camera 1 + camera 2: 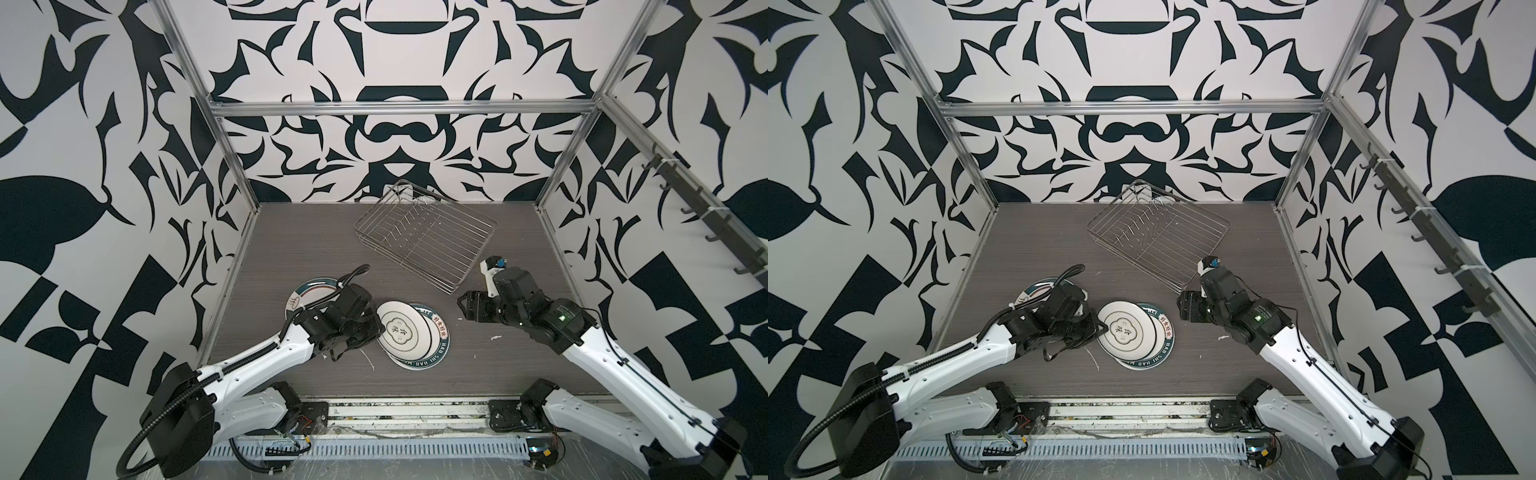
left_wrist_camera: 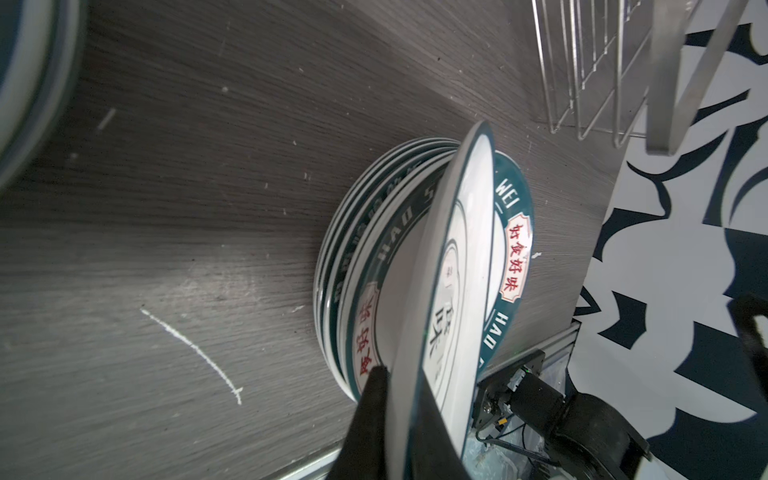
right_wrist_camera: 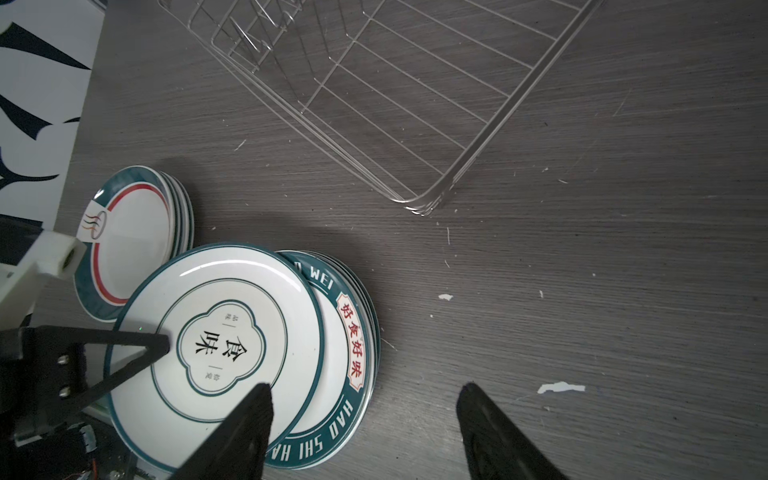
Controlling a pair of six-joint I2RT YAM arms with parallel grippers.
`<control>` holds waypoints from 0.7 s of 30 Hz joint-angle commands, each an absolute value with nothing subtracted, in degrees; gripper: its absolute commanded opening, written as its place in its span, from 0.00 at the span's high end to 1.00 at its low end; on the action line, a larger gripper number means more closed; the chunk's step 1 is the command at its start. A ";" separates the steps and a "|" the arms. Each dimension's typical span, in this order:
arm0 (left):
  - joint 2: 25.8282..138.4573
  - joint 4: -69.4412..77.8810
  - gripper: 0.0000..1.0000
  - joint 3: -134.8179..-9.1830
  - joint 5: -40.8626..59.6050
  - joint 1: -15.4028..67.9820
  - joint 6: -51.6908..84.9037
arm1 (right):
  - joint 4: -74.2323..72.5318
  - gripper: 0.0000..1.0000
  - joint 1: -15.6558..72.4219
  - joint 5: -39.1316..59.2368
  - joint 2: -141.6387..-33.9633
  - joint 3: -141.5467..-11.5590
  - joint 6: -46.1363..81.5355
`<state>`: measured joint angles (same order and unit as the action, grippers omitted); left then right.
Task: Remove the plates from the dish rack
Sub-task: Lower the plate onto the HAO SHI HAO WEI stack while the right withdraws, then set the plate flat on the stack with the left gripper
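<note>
A round white plate with a thin teal rim and black characters at its centre (image 3: 220, 345) is clamped at its edge by the left gripper (image 2: 401, 395). It is held tilted over a stack of white plates with broad teal lettered rims (image 3: 353, 345), which lies on the dark grey wood-grain tabletop (image 1: 311, 237). The silver wire dish rack (image 1: 428, 232) stands farther back, and no plate can be seen in it, so this is judged to be the last one to be set down. The held plate overlaps the stack but is offset toward the left arm. Whether its lower edge already touches the stack cannot be told. For a clean placement it should be shifted until it is centred, levelled, and lowered until it is borne by the stack. Only then should the fingers be parted and drawn back low and straight. A second stack with red rings and a sunburst mark (image 3: 129, 245) lies just beside, on the left arm's side, so little room is left there for a withdrawal. The right gripper (image 3: 365, 392) hangs with its fingers apart and nothing between them, near the rack's near corner. Bare tabletop is left between the rack and the lettered stack.
</note>
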<state>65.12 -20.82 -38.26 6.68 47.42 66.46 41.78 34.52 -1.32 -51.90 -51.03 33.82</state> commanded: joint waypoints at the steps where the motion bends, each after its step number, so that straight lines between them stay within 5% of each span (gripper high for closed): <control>1: 66.94 -24.43 0.82 -38.95 4.58 47.98 66.70 | 42.67 0.25 34.32 -3.95 -50.80 -50.34 32.96; 11: 71.40 -23.77 0.75 -41.37 3.81 49.92 66.14 | 42.71 0.23 34.34 -3.87 -50.19 -48.64 32.88; 21: 74.51 -31.83 0.57 -45.97 0.02 50.49 66.17 | 42.28 0.22 34.32 -3.17 -49.75 -47.53 32.70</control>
